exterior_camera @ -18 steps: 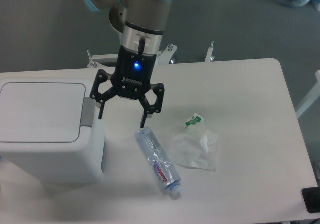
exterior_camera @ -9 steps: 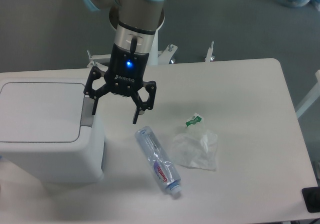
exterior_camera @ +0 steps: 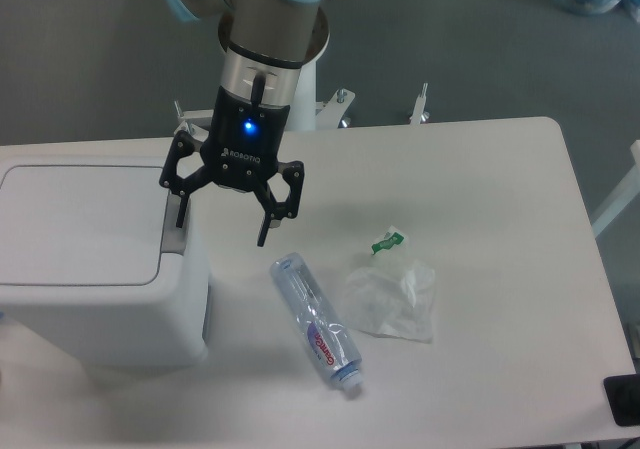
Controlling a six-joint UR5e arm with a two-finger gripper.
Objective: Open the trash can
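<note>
White trash can point(exterior_camera: 95, 259) sits lid-down at the desk's left edge while the gripper point(exterior_camera: 221, 217), fingers apart, hovers by its grey tab point(exterior_camera: 175, 231), likely to press it.

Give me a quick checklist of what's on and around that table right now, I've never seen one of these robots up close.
Surface: white table, mostly bare on the right.
Job's things: white trash can at the left, lid shut; grey button tab on its right edge.
Clutter: plastic bottle lying on its side; crumpled clear bag with a green tag beside it.
Grippers: gripper open, holding nothing, one finger over the button tab; blue light lit.
Cables: nothing seen.
Surroundings: grey floor; metal frame parts behind the table.
</note>
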